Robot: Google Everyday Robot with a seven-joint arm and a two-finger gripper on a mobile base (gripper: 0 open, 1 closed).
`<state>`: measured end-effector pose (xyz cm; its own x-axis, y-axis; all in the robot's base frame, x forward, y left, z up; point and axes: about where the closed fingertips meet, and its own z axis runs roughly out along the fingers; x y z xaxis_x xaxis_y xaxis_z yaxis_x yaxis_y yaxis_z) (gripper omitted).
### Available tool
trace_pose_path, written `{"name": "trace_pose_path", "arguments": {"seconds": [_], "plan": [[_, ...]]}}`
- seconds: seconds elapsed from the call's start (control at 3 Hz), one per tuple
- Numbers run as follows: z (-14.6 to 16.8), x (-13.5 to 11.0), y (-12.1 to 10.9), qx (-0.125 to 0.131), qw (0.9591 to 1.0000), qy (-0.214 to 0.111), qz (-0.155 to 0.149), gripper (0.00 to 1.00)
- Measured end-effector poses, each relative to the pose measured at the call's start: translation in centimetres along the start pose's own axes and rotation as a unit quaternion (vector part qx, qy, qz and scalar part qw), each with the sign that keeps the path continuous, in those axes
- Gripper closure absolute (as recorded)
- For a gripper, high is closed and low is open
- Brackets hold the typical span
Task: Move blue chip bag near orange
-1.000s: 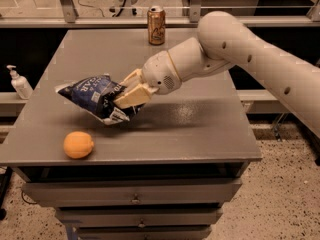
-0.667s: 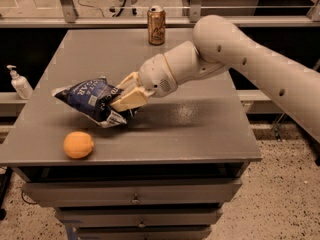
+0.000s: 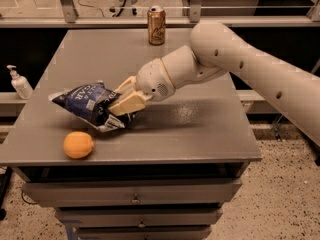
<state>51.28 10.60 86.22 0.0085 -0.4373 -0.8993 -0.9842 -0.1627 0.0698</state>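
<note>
The blue chip bag [image 3: 89, 104], dark navy with white lettering, lies at the left of the grey table [image 3: 190, 124], its right end in my gripper [image 3: 121, 100]. The cream fingers [image 3: 129, 104] are opening at the bag's right side, one above it and one below. The white arm reaches in from the right. The orange [image 3: 78, 145] sits near the table's front left edge, just below and left of the bag, a small gap apart from it.
A gold-brown drink can [image 3: 156, 25] stands at the table's back edge. A white pump bottle [image 3: 20, 83] stands on a ledge to the left of the table. Drawers [image 3: 135, 194] run below the tabletop.
My gripper has carried the bag a little forward and left, bringing it closer to the orange. The orange and the can have not moved.
</note>
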Motion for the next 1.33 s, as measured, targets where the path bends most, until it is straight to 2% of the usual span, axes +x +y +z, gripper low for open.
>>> {"name": "trace_pose_path", "arguments": {"seconds": [0.67, 1.0, 1.33], "plan": [[0.20, 0.39, 0.46, -0.004, 1.0000, -0.003, 0.007, 0.14], [0.18, 0.45, 0.70, -0.005, 0.9999, -0.004, 0.008, 0.00], [0.16, 0.47, 0.76, -0.005, 0.9999, -0.004, 0.008, 0.00]]}}
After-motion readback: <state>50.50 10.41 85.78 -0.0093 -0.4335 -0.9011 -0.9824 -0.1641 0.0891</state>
